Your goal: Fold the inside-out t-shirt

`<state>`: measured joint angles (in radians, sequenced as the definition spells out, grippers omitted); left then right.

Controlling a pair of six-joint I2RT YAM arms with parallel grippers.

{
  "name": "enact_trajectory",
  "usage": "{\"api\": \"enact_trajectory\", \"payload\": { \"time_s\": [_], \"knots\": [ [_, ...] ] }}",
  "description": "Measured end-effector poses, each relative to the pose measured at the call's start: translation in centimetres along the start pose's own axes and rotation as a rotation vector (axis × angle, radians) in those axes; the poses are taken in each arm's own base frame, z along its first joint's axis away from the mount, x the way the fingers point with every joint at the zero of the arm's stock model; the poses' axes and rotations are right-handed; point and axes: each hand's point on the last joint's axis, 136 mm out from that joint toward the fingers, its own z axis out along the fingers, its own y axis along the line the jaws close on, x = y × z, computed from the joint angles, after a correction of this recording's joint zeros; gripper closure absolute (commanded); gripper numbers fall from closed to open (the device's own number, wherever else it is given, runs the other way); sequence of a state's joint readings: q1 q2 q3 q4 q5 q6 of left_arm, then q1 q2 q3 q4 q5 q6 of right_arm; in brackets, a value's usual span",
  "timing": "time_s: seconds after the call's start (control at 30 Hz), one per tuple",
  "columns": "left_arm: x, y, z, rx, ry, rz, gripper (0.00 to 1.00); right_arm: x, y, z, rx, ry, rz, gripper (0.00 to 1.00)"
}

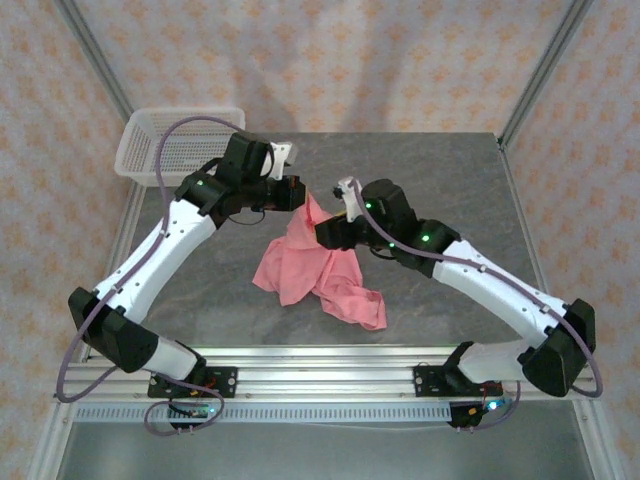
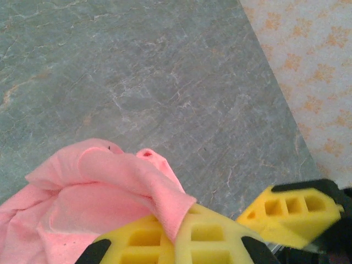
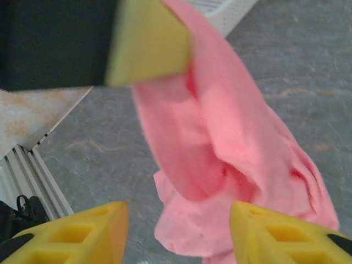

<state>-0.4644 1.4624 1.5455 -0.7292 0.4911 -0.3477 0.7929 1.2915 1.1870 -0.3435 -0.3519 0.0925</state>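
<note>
Left gripper pinches a raised edge of the inside-out t-shirt; right gripper gapes, empty. Rest lies crumpled at desk centre. Judged: no fold made; flattening and folding are left.

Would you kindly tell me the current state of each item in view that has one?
t-shirt: crumpled, not yet folded, one end lifted, the rest bunched on the table.
left gripper: fingers shut on the t-shirt's lifted end.
right gripper: fingers apart, open, facing the hanging cloth, gripping nothing.
basket: upright at the table's far left corner, looks empty.
</note>
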Motion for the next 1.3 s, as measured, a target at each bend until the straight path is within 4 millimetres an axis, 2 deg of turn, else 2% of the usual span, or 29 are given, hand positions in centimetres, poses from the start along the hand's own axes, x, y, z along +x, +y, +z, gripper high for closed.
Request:
{"api": "enact_trajectory", "payload": {
  "time_s": [0.07,0.17,0.27,0.33,0.5,0.67,0.73,0.93,1.1,1.2,1.3],
  "knots": [
    [0.0,0.0,0.0,0.0,0.0,-0.004,1.0,-0.9,-0.2,0.7,0.061,-0.045,-0.004,0.43],
    [0.0,0.0,0.0,0.0,-0.001,-0.015,1.0,-1.7,-2.2,2.1,0.182,-0.097,-0.004,0.42],
    [0.0,0.0,0.0,0.0,-0.001,-0.022,1.0,-1.6,-4.0,4.0,0.271,-0.085,-0.01,0.41],
    [0.0,0.0,0.0,0.0,-0.001,-0.021,1.0,-1.4,-4.4,5.2,0.285,-0.07,-0.013,0.4],
    [0.0,0.0,0.0,0.0,-0.001,-0.021,1.0,-1.4,-4.7,6.9,0.291,-0.054,-0.006,0.24],
    [-0.4,0.1,-0.1,-0.007,-0.016,-0.02,1.0,-2.1,-5.7,7.5,0.367,-0.062,0.005,0.24],
    [-0.7,0.4,-0.1,-0.016,-0.029,-0.02,1.0,-2.2,-6.5,7.6,0.433,-0.043,0.008,0.29],
    [-0.8,0.4,-0.1,-0.019,-0.033,-0.018,1.0,-1.6,-7.4,6.6,0.502,0.009,0.054,0.43],
    [-0.7,0.4,-0.1,-0.019,-0.032,-0.016,1.0,-1.3,-7.5,3.4,0.455,-0.014,0.204,0.57],
    [-0.7,0.4,-0.1,-0.016,-0.031,-0.017,1.0,-1.0,-8.6,1.6,0.451,-0.031,0.289,0.65],
    [-0.7,0.3,-0.1,-0.012,-0.029,-0.017,1.0,-0.4,-10.3,1.3,0.464,-0.018,0.349,0.67]
  ]
}}
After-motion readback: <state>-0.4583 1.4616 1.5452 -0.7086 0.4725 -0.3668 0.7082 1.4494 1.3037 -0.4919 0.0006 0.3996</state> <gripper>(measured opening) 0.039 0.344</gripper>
